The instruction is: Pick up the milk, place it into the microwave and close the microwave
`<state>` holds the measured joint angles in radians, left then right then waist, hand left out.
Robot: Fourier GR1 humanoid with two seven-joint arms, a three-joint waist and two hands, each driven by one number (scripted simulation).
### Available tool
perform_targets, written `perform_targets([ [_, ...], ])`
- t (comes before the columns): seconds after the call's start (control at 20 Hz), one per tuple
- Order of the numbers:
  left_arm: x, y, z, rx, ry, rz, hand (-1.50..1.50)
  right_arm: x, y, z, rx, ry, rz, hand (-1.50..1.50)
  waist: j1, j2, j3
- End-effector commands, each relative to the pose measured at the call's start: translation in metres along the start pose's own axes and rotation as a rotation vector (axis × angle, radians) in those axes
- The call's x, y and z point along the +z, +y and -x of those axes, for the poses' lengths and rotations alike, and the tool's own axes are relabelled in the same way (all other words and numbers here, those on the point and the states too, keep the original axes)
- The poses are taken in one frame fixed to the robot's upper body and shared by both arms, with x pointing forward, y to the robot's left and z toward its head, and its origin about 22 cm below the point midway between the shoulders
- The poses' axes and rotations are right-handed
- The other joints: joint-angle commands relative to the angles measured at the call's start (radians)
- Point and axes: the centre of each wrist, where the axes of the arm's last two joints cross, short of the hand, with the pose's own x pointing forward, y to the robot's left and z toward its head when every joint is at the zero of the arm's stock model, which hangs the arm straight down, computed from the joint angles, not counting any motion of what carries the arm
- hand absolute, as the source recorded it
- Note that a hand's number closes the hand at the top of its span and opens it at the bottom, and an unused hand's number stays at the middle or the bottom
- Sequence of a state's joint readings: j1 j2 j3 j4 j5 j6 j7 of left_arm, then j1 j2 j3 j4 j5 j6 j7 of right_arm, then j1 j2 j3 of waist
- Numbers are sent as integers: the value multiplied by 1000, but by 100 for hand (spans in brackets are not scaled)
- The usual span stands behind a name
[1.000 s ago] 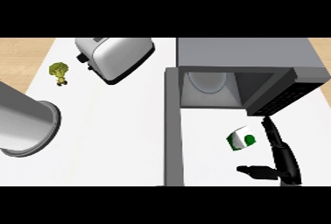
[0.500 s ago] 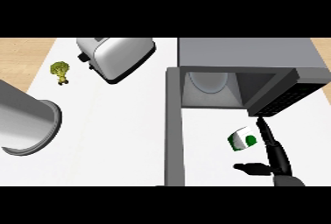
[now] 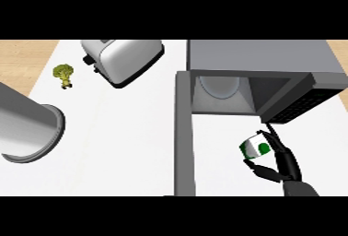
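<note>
Milk (image 3: pixel 256 148) is sitting in the right hand (image 3: pixel 284 159), fingers and thumb curling around it, just below the open microwave (image 3: pixel 272 60).

We see right forearm (image 3: pixel 299 188) cut at lower edge; milk (image 3: pixel 256 147) partly behind right hand (image 3: pixel 283 161); left hand unseen.

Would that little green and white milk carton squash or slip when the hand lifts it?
The milk carton looks boxy with flat sides, so probably stiff, unlikely to roll. It seems small beside the right hand, so likely light. Its smooth faces might slip.
</note>
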<state>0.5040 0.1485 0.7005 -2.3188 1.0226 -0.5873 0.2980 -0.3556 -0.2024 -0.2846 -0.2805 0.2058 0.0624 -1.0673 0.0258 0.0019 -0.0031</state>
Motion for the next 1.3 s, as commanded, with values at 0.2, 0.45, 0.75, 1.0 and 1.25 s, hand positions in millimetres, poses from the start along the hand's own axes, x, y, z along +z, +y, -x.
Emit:
perform_targets([
  [0.2, 0, 3, -11, -10, -9, 35, -150, 9, 4, 6, -71, -67, -97, 150, 4, 6, 7],
  [0.45, 1, 12, -5, -14, -5, 23, -150, -9, 45, 1, -41, -129, -3, 150, 5, 6, 7],
  [0.75, -1, -5, -7, 0, -4, 32, -150, -39, 51, -12, -104, -128, 71, 150, 0, 3, 6],
  [1.0, 21, -4, -7, 2, -17, 15, -150, -48, 65, -18, -121, -169, 43, 150, 0, -1, 4],
  [1.25, 11, 4, -15, -10, -1, 12, -150, -72, 73, -33, -42, -187, 18, 150, -14, -3, 4],
])
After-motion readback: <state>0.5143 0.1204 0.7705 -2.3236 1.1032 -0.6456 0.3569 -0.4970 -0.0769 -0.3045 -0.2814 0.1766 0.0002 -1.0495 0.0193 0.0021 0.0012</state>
